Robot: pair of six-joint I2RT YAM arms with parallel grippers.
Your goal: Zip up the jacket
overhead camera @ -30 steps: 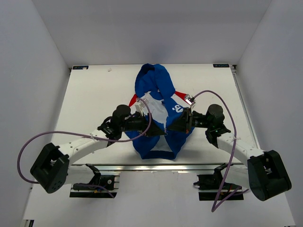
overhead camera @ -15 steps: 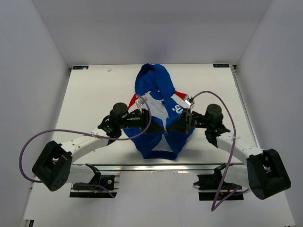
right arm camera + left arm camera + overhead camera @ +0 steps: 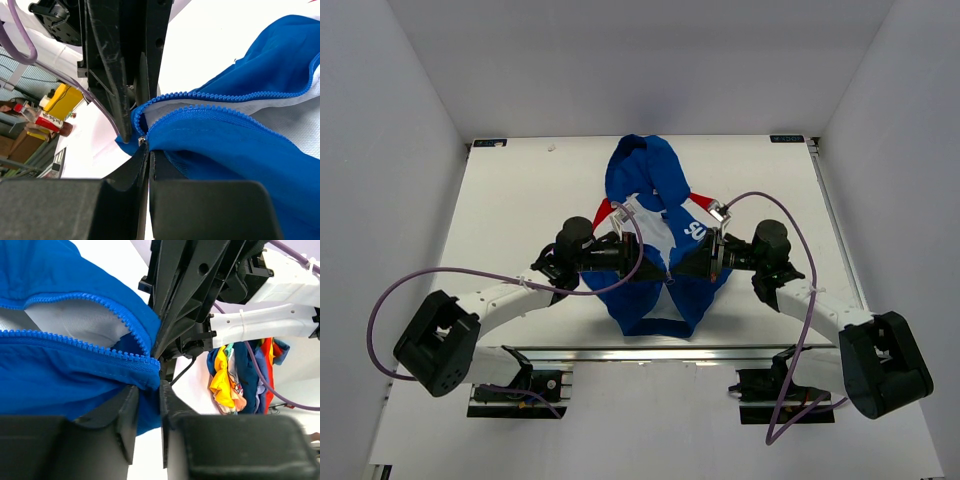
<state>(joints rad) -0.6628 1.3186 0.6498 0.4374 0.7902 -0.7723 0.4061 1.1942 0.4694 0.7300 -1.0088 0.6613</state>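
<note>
right end effector (image 3: 148, 156) on jacket (image 3: 240, 155) zipper (image 3: 200, 111)

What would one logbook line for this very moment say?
jacket: zipper open, teeth rows apart | left end effector: closing on blue front edge | right end effector: shut on facing zipper edge

How many of each thing there were
There was one table (image 3: 520, 200) and one blue jacket (image 3: 645, 175). There were two robot arms, the left arm (image 3: 500, 300) and the right arm (image 3: 820, 305). There were two grippers, the left gripper (image 3: 149, 405) and the right gripper (image 3: 148, 170). There were two purple cables, a left cable (image 3: 470, 274) and a right cable (image 3: 807, 270). The jacket had two rows of zipper teeth (image 3: 235, 94). There was one pile of clothes (image 3: 235, 375).
</note>
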